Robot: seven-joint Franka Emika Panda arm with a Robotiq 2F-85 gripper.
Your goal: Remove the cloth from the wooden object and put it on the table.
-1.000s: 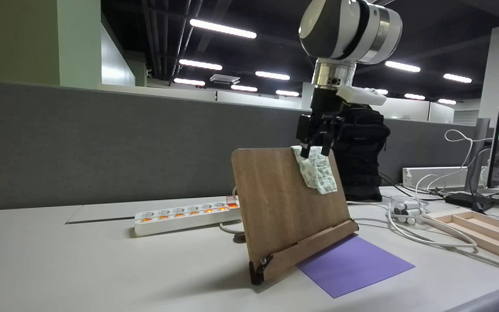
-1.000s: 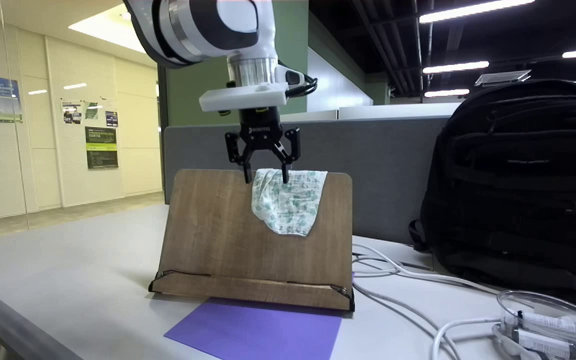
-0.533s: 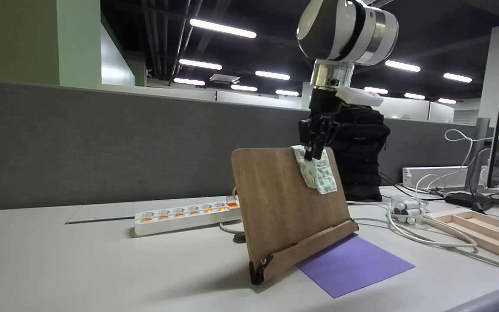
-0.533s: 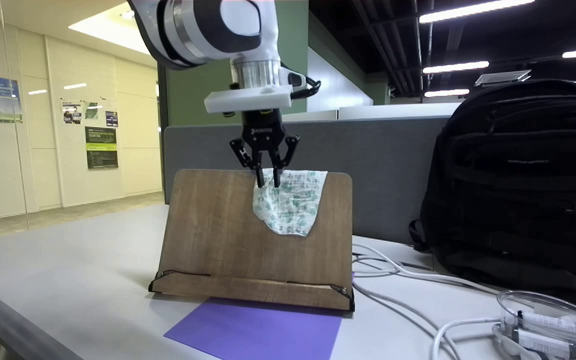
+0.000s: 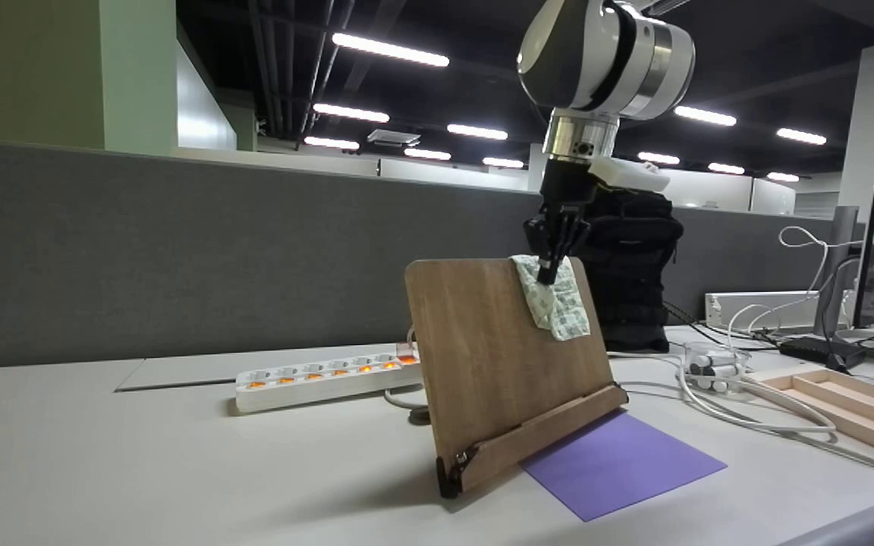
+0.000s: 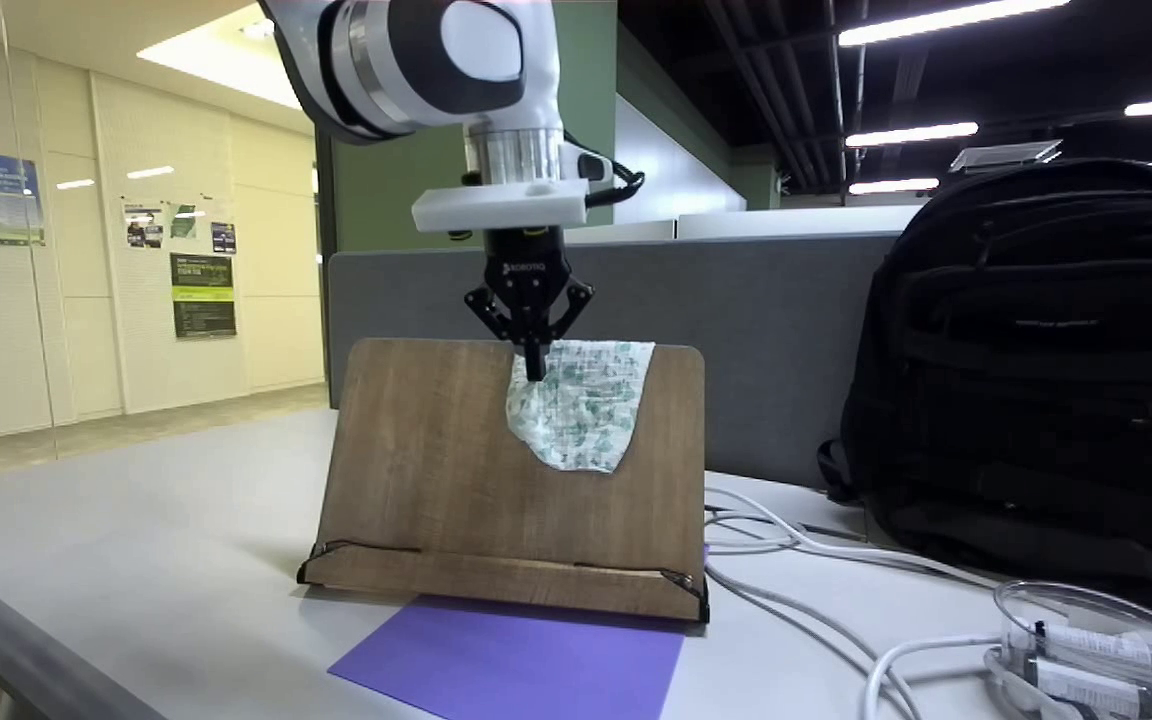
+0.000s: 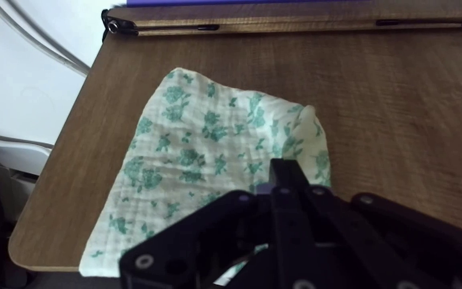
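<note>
A pale cloth with green flowers drapes over the top edge of the wooden object, a brown tilted board with a front ledge. In the wrist view the cloth lies nearly flat, with a fold at its right side running to my fingertips. My gripper points down at the cloth's upper part, its fingers together. It looks shut on the cloth, though the pinched bit is hidden behind the fingers. In an exterior view, the gripper overlaps the cloth. The board stands on the light table.
Under the board's front lies a purple sheet. A white power strip is behind it, before a grey partition. A black backpack, white cables, a clear dish with vials and pale wooden planks stand nearby.
The fingers have come together from wide apart, and the gripper has lowered slightly over the cloth. The cloth's edge nearest the fingers has drawn in a little; the board has not moved.
</note>
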